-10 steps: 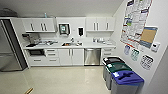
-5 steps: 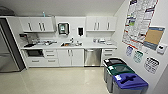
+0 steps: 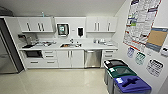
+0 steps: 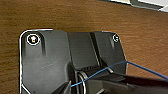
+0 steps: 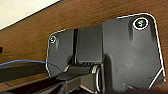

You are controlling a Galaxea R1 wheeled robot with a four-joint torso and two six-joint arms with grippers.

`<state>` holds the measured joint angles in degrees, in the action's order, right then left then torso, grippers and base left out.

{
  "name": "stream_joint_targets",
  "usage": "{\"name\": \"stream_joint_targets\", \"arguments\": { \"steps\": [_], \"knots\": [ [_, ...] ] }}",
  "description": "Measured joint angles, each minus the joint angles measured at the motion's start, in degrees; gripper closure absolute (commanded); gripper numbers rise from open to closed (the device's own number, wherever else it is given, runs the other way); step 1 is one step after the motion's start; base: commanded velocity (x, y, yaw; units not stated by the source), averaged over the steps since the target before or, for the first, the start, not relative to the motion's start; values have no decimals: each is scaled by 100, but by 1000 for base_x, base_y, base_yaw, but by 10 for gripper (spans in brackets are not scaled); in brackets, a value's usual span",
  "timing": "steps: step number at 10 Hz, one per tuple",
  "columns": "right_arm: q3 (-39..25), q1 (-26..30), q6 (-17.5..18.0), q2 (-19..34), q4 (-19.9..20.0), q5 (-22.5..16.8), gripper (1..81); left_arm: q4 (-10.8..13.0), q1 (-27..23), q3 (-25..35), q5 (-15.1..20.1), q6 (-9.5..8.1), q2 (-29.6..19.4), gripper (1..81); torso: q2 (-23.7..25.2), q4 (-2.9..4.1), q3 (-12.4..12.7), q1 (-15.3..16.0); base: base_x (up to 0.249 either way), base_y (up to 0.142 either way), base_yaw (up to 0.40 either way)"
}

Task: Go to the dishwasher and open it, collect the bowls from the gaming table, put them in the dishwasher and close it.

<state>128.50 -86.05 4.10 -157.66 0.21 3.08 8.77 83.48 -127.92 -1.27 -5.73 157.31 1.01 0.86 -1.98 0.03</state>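
The dishwasher (image 3: pixel 92 58) is a brushed steel front under the white counter (image 3: pixel 100 47), right of the sink cabinet, and its door stands closed. It lies straight ahead across the pale floor (image 3: pixel 57 80), several steps away. The bowls and the gaming table are out of view. In both wrist views the robot's dark plate hangs in front of a brown wood-grain surface (image 4: pixel 75 15) (image 5: pixel 30 37), with a thin blue cable across it.
Three bins line the right wall: black-lidded (image 3: pixel 115 63), green-lidded (image 3: pixel 121 71) and blue-lidded (image 3: pixel 131 83). A tall steel fridge (image 3: pixel 6 55) stands at the left. A black-fronted microwave (image 3: pixel 33 53) sits under the counter's left end. Posters (image 3: pixel 140 22) cover the right wall.
The whole head view has shifted slightly, with the bins a little lower in the picture, so the camera has moved. Nothing in the kitchen itself has moved.
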Motion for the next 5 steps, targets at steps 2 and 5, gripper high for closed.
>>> {"name": "stream_joint_targets", "arguments": {
  "steps": [2, 5],
  "knots": [
    [0, 69, 0, 2, 0, 30, 10, 0, -94, 0, -24, 2, 0, 10, -2, 0, -2, 5, 170, 0, 0],
    [0, 45, 0, 5, -2, 20, 10, 0, -57, 0, -13, 2, 2, 10, -2, 0, -2, 5, 170, 0, 0]
  ]
}}
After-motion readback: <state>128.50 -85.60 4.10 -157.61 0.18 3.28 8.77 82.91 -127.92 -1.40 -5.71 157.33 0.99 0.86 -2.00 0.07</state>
